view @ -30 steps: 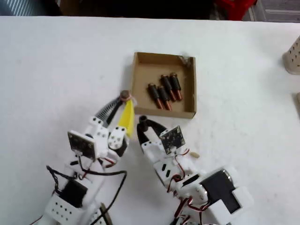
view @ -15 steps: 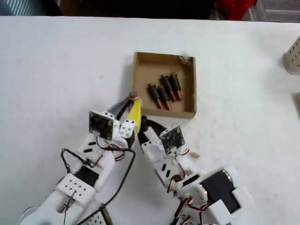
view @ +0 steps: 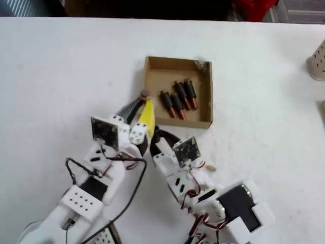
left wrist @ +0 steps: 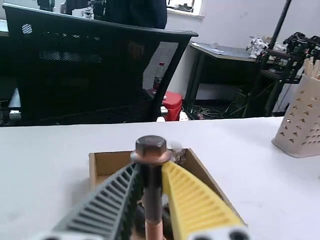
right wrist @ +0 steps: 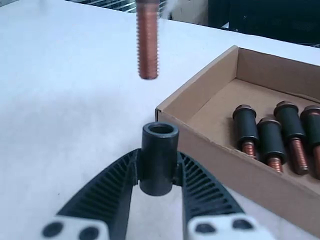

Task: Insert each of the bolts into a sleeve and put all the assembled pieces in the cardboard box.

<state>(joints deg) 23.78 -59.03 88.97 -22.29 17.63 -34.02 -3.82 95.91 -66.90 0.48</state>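
Right wrist view cuts the bolt [right wrist: 148, 42] short; left pincer [left wrist: 150, 167] clamps it, right pincer [right wrist: 159, 157] grips a sleeve [right wrist: 159, 172].

**Where your three cameras look**

From the high camera you look down over the whole surface [view: 61, 61]. Each wrist camera sits close behind its own fingers [left wrist: 195, 200], low over the surface; both face the cardboard box [view: 162, 76], seen in all three views.

You can pass freely over the tabletop [view: 61, 66] at upper left and right of the high view. At centre the cardboard box [view: 175, 62] blocks the way, four assembled pieces [view: 177, 100] inside, and the left arm [view: 109, 147] and right arm [view: 188, 168] crowd its lower-left corner, jaws close together.
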